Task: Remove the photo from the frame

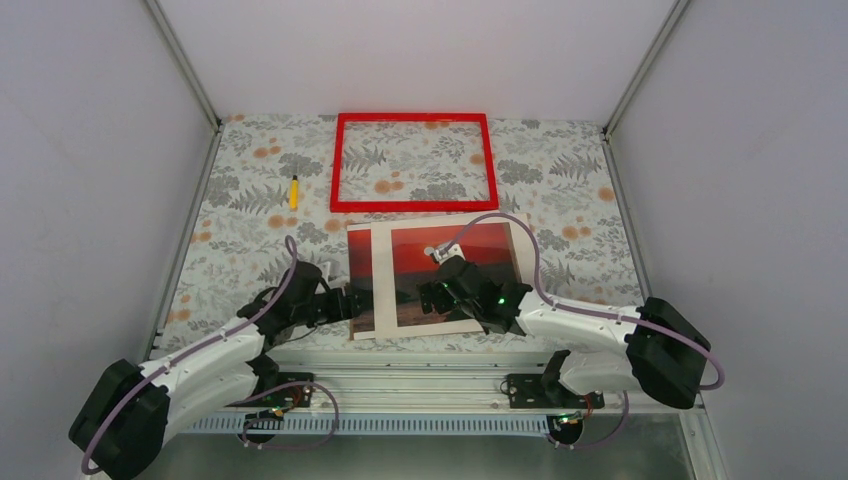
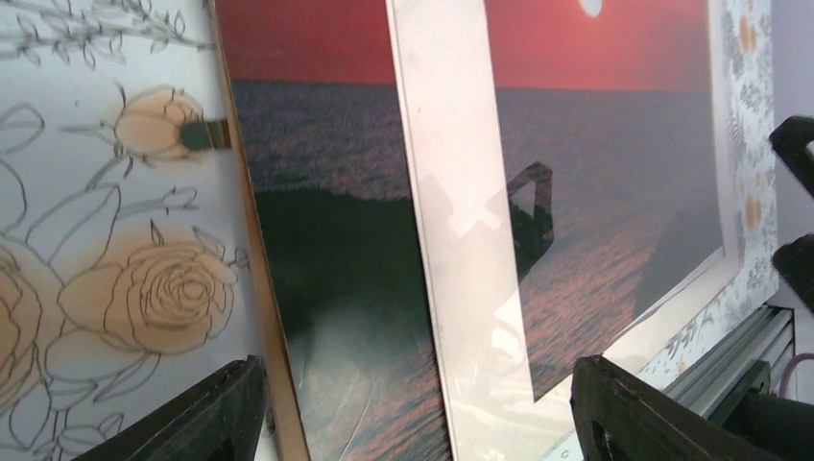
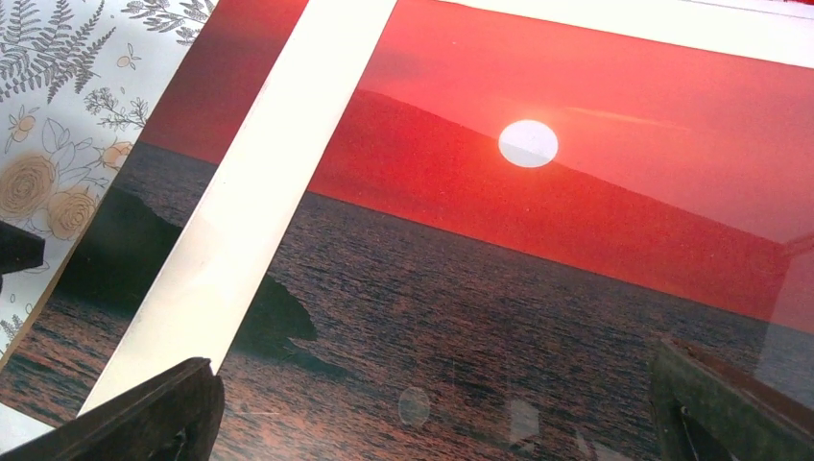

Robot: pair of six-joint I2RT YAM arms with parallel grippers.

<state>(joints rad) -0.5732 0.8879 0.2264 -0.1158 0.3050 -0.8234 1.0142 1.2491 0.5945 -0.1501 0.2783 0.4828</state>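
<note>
Left end effector: fingers spread wide, nothing held. It sits low at the left edge of the photo. Contact with the photo cannot be determined.
Yellow tool: lies on the counter, just left of the frame and apart from it.
Frame: lies flat at the far middle of the counter. The floral counter pattern shows through its opening.
Photo: lies flat on the counter, outside the frame, between the frame's near bar and the arm bases.
White band: runs from far to near across the photo's left part, with a narrow strip of the picture to its left.
Brown edge: runs along the photo's left side in the left wrist view.
Right end effector: fingers spread wide, nothing held. It is positioned over the near middle of the photo, above the dark sea area.
</note>
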